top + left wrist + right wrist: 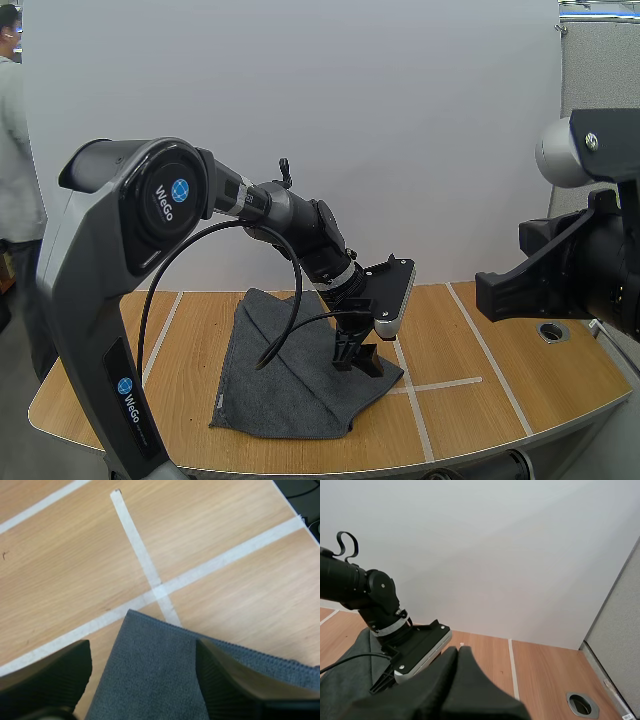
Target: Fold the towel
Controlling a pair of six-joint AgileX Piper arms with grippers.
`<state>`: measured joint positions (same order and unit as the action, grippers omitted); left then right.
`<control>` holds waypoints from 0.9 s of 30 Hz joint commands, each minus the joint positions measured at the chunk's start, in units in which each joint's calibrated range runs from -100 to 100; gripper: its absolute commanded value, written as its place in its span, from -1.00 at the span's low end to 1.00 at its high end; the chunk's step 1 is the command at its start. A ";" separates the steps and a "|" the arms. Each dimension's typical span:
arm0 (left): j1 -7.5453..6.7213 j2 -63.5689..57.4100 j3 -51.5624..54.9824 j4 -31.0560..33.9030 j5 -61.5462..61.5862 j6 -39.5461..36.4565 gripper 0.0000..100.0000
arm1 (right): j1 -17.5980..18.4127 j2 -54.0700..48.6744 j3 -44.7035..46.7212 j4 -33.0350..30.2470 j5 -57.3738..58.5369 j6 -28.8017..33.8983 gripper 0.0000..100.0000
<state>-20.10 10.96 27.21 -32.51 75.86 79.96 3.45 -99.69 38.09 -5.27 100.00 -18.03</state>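
Your left gripper (145, 647) is spread wide, its fingers (55, 677) standing either side of one corner of the grey towel (150, 680) — nothing is pinched. That corner lies just beside the crossing of white tape lines (159, 591) on the wooden table (225, 530). In the high view the towel sits rumpled mid-table under your left arm. Your right gripper (458, 652) hangs above the table's right side — fingers pressed together as one dark wedge, holding nothing.
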 commanded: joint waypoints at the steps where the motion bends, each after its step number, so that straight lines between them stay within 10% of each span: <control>1: -0.25 1.08 -0.33 1.12 -3.23 1.39 0.91 | -0.21 -0.31 4.84 1.75 0.00 -0.16 -1.00; 27: -0.35 15.04 -9.68 0.42 -0.82 2.48 0.90 | -0.12 -0.31 11.72 4.96 0.00 -0.53 -1.00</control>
<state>-20.18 24.03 19.99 -31.51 70.69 83.09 3.45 -99.69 49.78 -1.34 100.00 -18.03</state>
